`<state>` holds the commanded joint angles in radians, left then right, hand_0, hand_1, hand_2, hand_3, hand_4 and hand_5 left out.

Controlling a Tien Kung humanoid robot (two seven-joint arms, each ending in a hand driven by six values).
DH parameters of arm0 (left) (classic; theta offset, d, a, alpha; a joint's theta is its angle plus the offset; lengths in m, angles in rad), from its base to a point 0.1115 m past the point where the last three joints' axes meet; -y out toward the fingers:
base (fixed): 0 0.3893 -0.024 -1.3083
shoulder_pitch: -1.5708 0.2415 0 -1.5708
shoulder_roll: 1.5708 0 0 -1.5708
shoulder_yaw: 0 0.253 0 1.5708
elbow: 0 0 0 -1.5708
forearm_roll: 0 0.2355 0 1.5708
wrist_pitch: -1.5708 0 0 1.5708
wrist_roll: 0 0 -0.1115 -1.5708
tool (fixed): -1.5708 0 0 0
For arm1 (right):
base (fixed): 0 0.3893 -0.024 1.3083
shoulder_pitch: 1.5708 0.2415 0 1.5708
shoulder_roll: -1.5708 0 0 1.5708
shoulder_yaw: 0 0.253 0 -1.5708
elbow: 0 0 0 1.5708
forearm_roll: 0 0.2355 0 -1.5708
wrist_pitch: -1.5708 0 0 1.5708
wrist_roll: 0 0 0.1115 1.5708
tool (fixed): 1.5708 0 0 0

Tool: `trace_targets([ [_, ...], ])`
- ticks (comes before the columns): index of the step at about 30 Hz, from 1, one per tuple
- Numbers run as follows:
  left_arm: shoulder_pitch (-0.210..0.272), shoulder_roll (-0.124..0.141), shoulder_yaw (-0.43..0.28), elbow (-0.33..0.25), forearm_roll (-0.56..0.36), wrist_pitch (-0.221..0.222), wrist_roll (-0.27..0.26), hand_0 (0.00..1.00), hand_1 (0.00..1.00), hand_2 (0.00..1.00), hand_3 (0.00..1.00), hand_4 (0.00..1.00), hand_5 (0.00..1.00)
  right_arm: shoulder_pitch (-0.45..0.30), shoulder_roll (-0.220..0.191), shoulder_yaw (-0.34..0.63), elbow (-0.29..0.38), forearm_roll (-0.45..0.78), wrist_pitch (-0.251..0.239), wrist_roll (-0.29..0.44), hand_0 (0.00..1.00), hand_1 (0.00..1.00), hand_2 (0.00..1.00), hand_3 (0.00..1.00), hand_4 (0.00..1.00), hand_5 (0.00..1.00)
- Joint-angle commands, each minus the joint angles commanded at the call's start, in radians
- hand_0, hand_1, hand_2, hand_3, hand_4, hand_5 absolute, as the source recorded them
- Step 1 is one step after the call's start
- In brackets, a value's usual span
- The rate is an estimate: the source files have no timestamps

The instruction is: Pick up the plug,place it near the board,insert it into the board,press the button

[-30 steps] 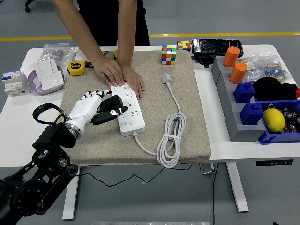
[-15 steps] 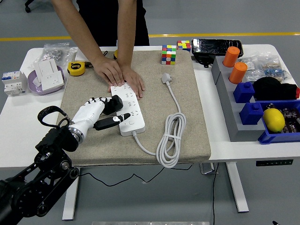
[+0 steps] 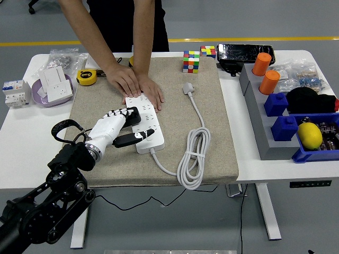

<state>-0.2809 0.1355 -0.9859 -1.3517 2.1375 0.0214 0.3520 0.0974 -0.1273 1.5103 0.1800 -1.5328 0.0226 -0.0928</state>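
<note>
Fingers [image 3: 119, 114] of the left hand [image 3: 111, 127] lie nearly straight on the black plug [image 3: 132, 114], pressing it onto the white board [image 3: 144, 123], arm stretched over the mat; a person's hands [image 3: 137, 85] steady the board's far end.

Far edge: multicoloured puzzle cubes [image 3: 191, 61], yellow tape measure [image 3: 86, 77]. Right side: two orange plastic cups [image 3: 265, 73], yellow lemon [image 3: 310, 135] in blue bin [image 3: 300, 154].

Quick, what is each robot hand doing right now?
Left hand: fingers nearly straight on the black plug, over the power strip.
Right hand: not in view.
</note>
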Motion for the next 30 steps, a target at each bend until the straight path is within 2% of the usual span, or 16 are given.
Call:
trace_targets([
  [13,-0.003,0.003,0.001,-0.017,0.026,0.005,-0.003,0.998,0.998,0.991,0.922,0.998,0.998,-0.002,-0.001,0.001,0.0,-0.002,0.0,-0.001,0.848,0.757,0.746,0.78,0.998,0.88],
  [16,-0.001,0.006,-0.007,-0.05,0.039,0.011,-0.005,0.998,0.998,0.991,0.922,0.998,0.998,-0.003,-0.001,0.001,0.0,-0.003,0.0,-0.001,0.848,0.757,0.746,0.78,0.998,0.88],
  [18,0.001,0.01,-0.006,-0.086,0.035,0.021,-0.014,0.998,0.998,0.957,0.916,0.998,0.998,-0.003,-0.001,0.001,0.0,-0.002,0.0,0.0,0.848,0.757,0.746,0.779,0.998,0.88],
  [22,0.002,0.012,0.006,-0.173,-0.023,0.03,-0.03,0.998,0.998,0.957,0.916,0.998,0.998,-0.002,-0.001,0.002,0.0,-0.003,0.0,-0.001,0.848,0.757,0.746,0.779,0.998,0.88],
  [23,0.003,0.012,0.014,-0.202,-0.056,0.037,-0.036,0.697,0.669,0.69,0.909,0.998,0.933,-0.001,-0.001,0.001,0.0,-0.002,0.0,-0.001,0.848,0.757,0.746,0.78,0.998,0.879],
  [25,0.005,0.013,0.02,-0.244,-0.087,0.028,-0.023,0.697,0.669,0.69,0.909,0.998,0.933,0.0,-0.001,-0.001,0.0,0.001,0.0,-0.001,0.848,0.757,0.746,0.78,0.998,0.879],
  [28,0.007,0.016,0.02,-0.287,-0.079,-0.024,0.03,0.697,0.669,0.69,0.909,0.998,0.933,0.001,-0.001,-0.001,0.0,0.003,-0.001,-0.001,0.848,0.757,0.746,0.78,0.998,0.879],
  [29,0.007,0.018,0.02,-0.296,-0.063,-0.037,0.05,0.296,0.196,0.29,0.848,0.81,0.441,0.001,-0.001,-0.002,0.0,0.004,0.0,-0.001,0.847,0.757,0.746,0.78,0.998,0.88],
  [30,0.006,0.019,0.019,-0.303,-0.041,-0.051,0.068,0.296,0.196,0.29,0.848,0.81,0.441,0.001,0.0,-0.001,0.0,0.003,-0.001,-0.001,0.847,0.757,0.746,0.78,0.998,0.88],
])
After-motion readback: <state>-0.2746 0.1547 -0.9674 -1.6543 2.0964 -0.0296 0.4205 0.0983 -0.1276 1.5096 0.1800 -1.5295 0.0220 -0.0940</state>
